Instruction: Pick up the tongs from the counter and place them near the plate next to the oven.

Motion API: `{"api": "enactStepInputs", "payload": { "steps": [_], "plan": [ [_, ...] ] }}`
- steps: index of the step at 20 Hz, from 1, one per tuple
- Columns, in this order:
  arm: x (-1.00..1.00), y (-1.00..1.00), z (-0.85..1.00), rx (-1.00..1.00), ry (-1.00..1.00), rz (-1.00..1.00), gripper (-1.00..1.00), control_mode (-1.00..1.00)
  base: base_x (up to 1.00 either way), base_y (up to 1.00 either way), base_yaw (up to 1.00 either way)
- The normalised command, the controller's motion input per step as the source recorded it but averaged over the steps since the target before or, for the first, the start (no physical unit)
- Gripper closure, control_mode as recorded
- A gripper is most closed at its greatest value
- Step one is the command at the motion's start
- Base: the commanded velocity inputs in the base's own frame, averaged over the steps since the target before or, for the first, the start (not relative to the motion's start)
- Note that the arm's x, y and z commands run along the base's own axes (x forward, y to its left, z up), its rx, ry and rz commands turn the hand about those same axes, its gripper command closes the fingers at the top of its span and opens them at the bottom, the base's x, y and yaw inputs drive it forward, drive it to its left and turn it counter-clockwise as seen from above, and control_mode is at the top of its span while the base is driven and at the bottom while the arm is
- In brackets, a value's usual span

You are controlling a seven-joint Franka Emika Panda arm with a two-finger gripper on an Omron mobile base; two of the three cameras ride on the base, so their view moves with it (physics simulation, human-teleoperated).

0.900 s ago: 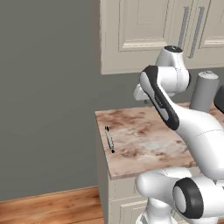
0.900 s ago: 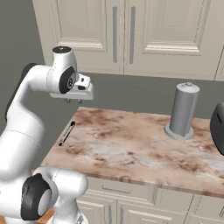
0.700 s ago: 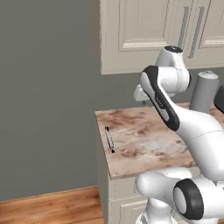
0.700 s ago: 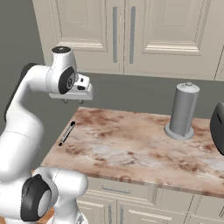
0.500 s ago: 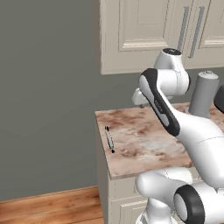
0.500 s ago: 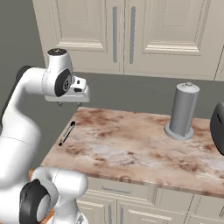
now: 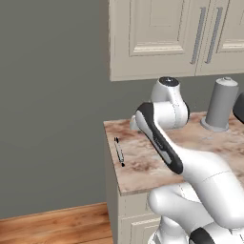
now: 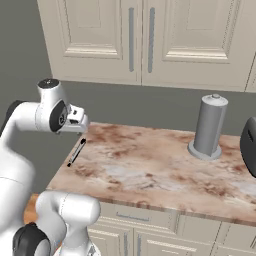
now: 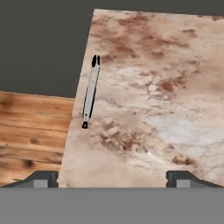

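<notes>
Marbled brown-and-beige stone forms the counter (image 8: 150, 170), set over cream cabinets (image 8: 150, 222). More cream cabinets (image 8: 165, 40) are hung on the grey wall above. A grey canister (image 8: 208, 127) is stood upright toward the back right, well apart from the tongs. The gripper (image 9: 113, 177) is held above the counter's left end, jaws spread wide, nothing gripped. The tongs (image 9: 90, 92) are laid flat along the left edge, untouched, ahead of the left fingertip (image 9: 41, 178).

tongs (image 9: 90, 91): slim silver, black ends | flat, counter (image 9: 166, 87) edge
</notes>
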Motion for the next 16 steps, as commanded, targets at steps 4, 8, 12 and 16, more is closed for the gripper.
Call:
{"api": "enactStepInputs", "payload": {
  "steps": [4,8,12,16],
  "plan": [
    [0.44,0.4,-0.66,0.02,0.31,-0.24,-1.0,-1.0,0.0,0.0,0.0],
    [0.49,0.12,-0.38,0.2,0.21,-0.1,-1.0,-1.0,0.0,0.0,0.0],
    [0.54,0.07,-0.38,0.17,0.28,-0.08,-1.0,-1.0,0.0,0.0,0.0],
    [0.64,0.22,-0.53,0.03,0.26,-0.01,-1.0,-1.0,0.0,0.0,0.0]
  ]
}}
